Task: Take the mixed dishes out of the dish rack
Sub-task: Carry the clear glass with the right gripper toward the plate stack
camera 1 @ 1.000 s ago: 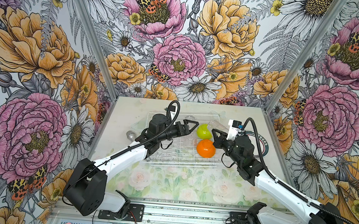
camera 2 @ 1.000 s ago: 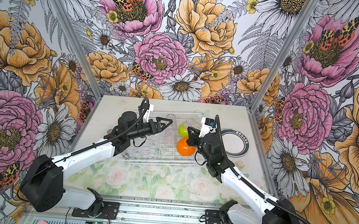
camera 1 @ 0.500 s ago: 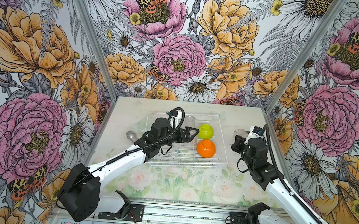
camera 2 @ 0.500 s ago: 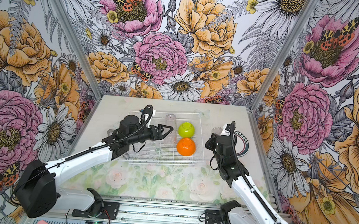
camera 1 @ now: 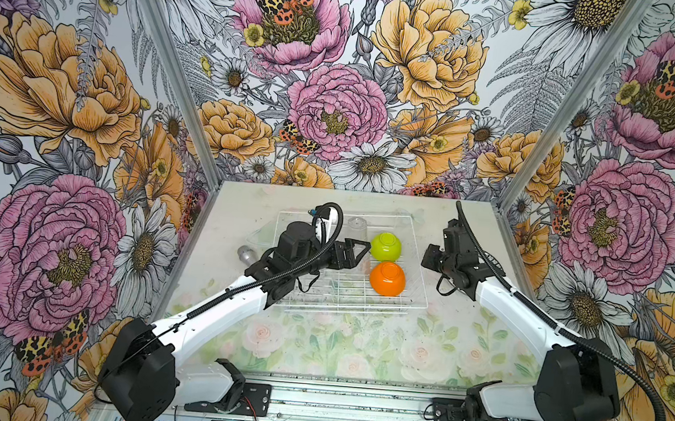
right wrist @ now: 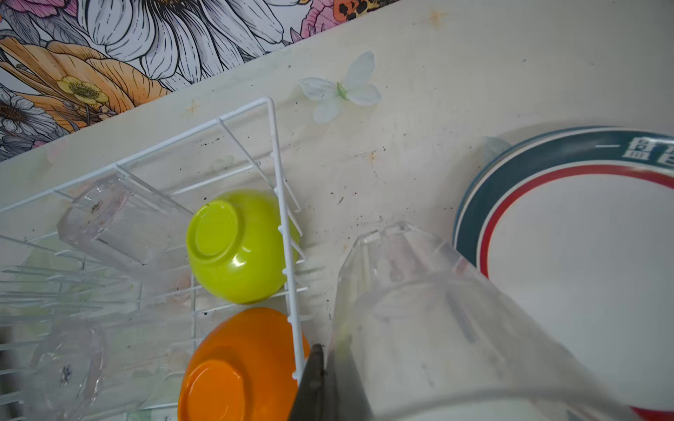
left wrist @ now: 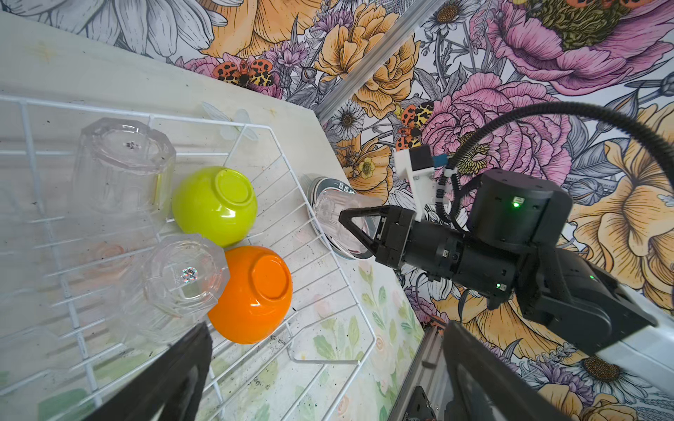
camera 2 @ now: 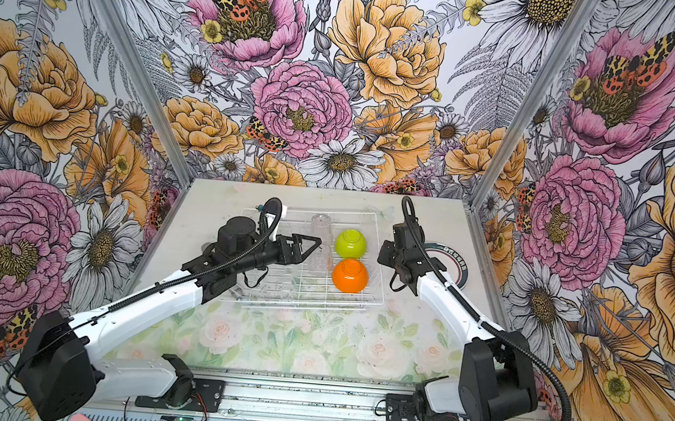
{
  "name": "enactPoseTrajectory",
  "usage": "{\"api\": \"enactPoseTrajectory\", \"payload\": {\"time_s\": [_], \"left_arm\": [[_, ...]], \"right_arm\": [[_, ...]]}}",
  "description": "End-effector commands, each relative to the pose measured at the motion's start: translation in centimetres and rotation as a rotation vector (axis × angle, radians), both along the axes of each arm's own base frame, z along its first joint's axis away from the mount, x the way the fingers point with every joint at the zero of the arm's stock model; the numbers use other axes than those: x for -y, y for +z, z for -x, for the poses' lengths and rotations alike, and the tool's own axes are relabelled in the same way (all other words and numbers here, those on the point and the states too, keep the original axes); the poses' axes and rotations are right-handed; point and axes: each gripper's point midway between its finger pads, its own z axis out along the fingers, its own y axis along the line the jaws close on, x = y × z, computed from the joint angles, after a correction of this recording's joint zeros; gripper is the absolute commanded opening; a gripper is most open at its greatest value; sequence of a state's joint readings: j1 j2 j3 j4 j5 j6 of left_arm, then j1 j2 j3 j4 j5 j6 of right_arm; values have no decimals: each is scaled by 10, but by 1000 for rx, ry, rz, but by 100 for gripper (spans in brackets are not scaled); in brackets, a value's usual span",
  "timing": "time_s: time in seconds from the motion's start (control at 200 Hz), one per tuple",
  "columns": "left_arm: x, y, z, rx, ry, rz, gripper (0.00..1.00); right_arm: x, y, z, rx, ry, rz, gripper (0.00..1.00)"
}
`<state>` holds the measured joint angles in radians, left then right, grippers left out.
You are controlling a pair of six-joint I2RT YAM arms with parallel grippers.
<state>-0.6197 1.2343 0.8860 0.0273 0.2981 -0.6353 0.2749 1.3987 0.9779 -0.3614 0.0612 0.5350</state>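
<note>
Tumbler [right wrist: 419,310] transfer is judged the step in hand: the tumbler is clamped in right tool [left wrist: 352,227], outside dish rack [right wrist: 281,204], just beside plate stack [right wrist: 583,237] on worktop [right wrist: 401,109]. Next, level set-down & release are called for. Left tool [camera 1: 357,255] is held wide over rack, near 2 upturned tumblers [left wrist: 124,164], w/ lime bowl [camera 1: 385,245] & orange bowl [camera 1: 387,278] inside. Plate count & tumbler-worktop contact can't be told

Green bowl [camera 1: 385,245], orange bowl [camera 1: 387,279] inverted in rack [camera 1: 361,295].
</note>
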Motion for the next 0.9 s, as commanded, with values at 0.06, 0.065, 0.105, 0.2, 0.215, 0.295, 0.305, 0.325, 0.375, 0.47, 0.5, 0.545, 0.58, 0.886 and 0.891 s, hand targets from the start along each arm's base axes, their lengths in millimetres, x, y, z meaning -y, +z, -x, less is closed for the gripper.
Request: {"api": "enactPoseTrajectory", "payload": {"time_s": [0.06,0.065,0.105,0.2,0.215,0.295,0.305,0.325,0.375,0.47,0.5,0.545,0.58,0.886,0.891], "left_arm": [[-9,-4,3,23,24,-44,99],[-9,-3,3,25,23,-43,99],[-11,-3,3,27,25,-46,99],[-15,-3,3,28,34,-46,99],[-15,-3,3,29,34,-46,99],[-16,-3,3,28,33,-46,99],[-16,-3,3,28,33,-46,99],[-16,-3,3,28,31,-45,99],[-17,-5,3,26,33,-46,99],[-18,-7,2,23,35,-46,99],[-18,-7,2,21,34,-46,99],[-18,-7,2,20,32,-44,99],[-19,-7,1,18,33,-44,99],[-21,-6,0,17,36,-38,99],[-20,-6,0,17,35,-38,99]], "right_arm": [[-4,18,-24,21,41,31,0],[-4,17,-25,19,43,30,0],[-4,15,-28,5,49,33,0],[-6,8,-35,-34,65,42,0],[-6,6,-36,-41,66,47,0],[-3,-1,-39,-65,60,74,0],[-3,-2,-40,-68,59,77,0],[-2,-4,-41,-74,55,84,0],[0,-9,-43,-89,54,96,0],[-1,-15,-46,-116,60,106,0],[-1,-17,-46,-123,58,109,0],[-1,-18,-48,-129,60,114,0],[0,-19,-48,-134,61,117,0],[2,-24,-53,-204,86,163,0],[2,-23,-53,-204,86,163,0]]}}
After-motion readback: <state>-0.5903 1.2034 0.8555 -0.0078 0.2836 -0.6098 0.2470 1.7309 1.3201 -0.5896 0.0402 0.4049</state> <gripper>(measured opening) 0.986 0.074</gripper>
